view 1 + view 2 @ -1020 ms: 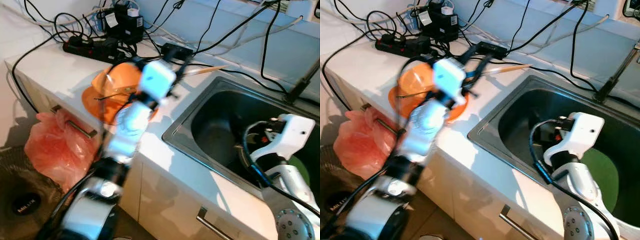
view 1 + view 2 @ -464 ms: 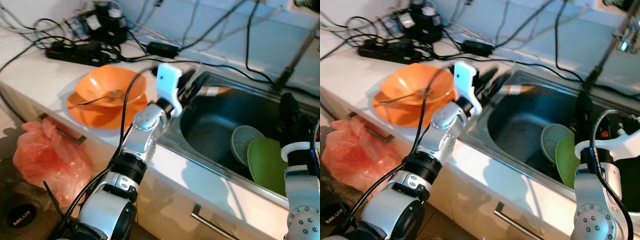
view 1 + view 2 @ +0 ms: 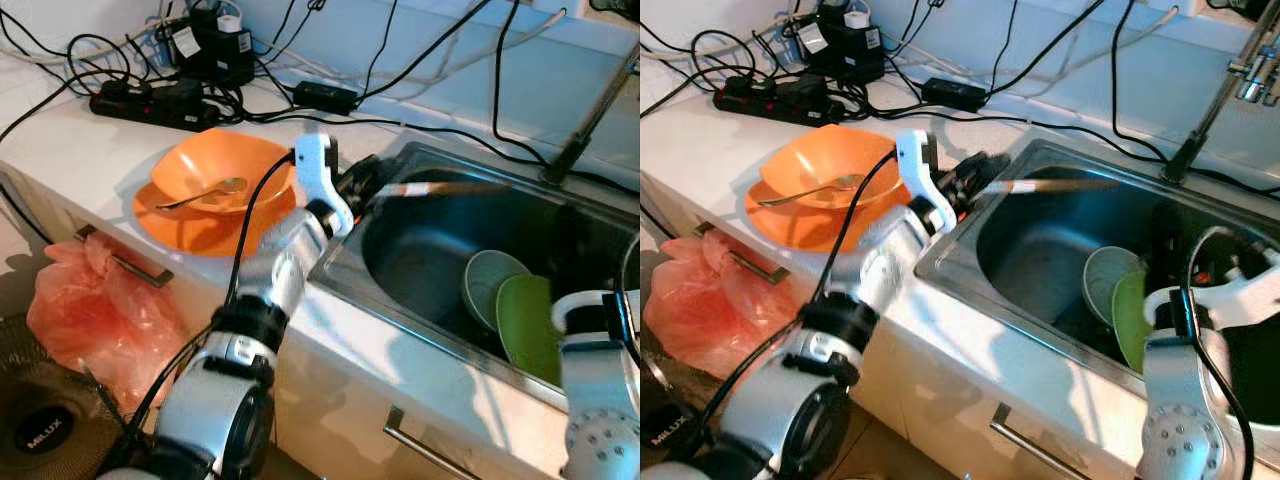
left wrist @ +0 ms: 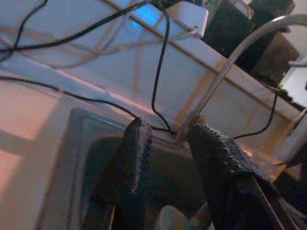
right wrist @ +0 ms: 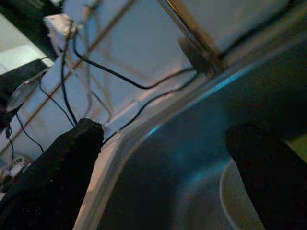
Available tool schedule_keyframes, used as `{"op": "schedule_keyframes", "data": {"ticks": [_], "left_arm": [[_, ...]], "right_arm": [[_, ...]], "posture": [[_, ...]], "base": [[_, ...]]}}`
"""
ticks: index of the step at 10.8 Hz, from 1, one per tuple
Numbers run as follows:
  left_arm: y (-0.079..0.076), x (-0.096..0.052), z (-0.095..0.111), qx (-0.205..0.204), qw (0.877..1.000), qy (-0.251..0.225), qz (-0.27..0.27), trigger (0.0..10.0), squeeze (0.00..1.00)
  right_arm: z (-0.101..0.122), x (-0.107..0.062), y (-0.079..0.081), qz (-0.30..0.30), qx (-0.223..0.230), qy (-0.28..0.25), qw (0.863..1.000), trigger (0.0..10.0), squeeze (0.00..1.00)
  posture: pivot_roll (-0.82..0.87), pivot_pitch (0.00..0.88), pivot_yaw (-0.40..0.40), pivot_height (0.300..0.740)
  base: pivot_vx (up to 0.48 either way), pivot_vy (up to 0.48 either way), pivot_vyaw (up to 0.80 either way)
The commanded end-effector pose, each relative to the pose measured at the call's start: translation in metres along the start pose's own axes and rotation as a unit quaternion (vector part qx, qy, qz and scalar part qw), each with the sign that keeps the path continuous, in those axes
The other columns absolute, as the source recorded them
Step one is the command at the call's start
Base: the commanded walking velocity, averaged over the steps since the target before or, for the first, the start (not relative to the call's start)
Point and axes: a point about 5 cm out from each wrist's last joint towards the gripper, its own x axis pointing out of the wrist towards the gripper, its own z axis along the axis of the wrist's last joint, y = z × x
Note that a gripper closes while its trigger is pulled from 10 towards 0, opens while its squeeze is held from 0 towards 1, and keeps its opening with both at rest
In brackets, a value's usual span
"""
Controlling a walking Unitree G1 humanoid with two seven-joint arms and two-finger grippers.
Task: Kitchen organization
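Observation:
A thin wooden stick with a pale band reaches level over the steel sink. My left gripper is at the sink's back-left corner and grips the stick's near end. In the left wrist view its fingertips stand about a finger's width apart. A green plate and a pale bowl lie in the sink. An orange bowl holding a spoon sits on an orange plate on the counter. My right gripper is open over the sink's right side.
A power strip, adapters and several cables crowd the back of the counter. The faucet rises behind the sink. A red plastic bag hangs at a drawer handle on the left, over a dark fan grille.
My left gripper has shifted slightly toward the sink's corner, and the stick now lies level across the basin. My right arm has shifted at the right edge.

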Motion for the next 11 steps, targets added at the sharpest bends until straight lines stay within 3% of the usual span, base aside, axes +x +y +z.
{"op": "schedule_keyframes", "data": {"ticks": [1, 2, 3, 4, 6, 9, 11], "left_arm": [[-0.044, 0.025, -0.015, -0.063, 0.996, 0.015, -0.058, 0.0, 0.00], [-0.047, 0.026, -0.017, -0.073, 0.995, 0.022, -0.063, 0.0, 0.00], [-0.052, 0.027, -0.020, -0.089, 0.993, 0.036, -0.074, 0.0, 0.00], [-0.053, 0.028, -0.021, -0.095, 0.992, 0.041, -0.074, 0.0, 0.00], [-0.057, 0.031, -0.014, -0.103, 0.990, 0.046, -0.080, 0.0, 0.00], [-0.058, 0.035, -0.004, -0.114, 0.989, 0.042, -0.080, 0.0, 0.00], [-0.063, 0.035, -0.012, -0.137, 0.985, 0.058, -0.084, 0.0, 0.00]], "right_arm": [[-0.018, -0.001, 0.006, -0.005, 0.080, 0.011, 0.997, 10.0, 0.00], [-0.023, 0.002, 0.008, -0.001, 0.112, 0.017, 0.994, 10.0, 0.00], [-0.034, 0.015, 0.007, -0.003, 0.198, 0.023, 0.980, 10.0, 0.00], [-0.036, 0.020, 0.008, 0.003, 0.221, 0.020, 0.975, 10.0, 0.00], [-0.048, 0.036, 0.018, 0.007, 0.225, 0.036, 0.974, 10.0, 0.00], [-0.063, 0.037, 0.021, 0.013, 0.240, 0.047, 0.970, 10.0, 0.00], [-0.066, 0.043, 0.037, 0.061, 0.243, 0.058, 0.966, 10.0, 0.00]], "posture": [[0.04, 0.000, -0.071, 0.740], [0.04, 0.000, -0.069, 0.740], [0.05, 0.000, -0.062, 0.740], [0.06, 0.000, -0.056, 0.740], [0.09, 0.000, -0.036, 0.740], [0.10, 0.000, -0.027, 0.740], [0.10, 0.000, -0.035, 0.740]], "base": [[0.000, 0.000, 0.00], [0.000, 0.000, 0.00], [0.000, 0.000, 0.00], [0.000, 0.000, 0.00], [0.000, 0.000, 0.00], [0.000, 0.000, 0.00], [0.000, 0.000, 0.00]]}}
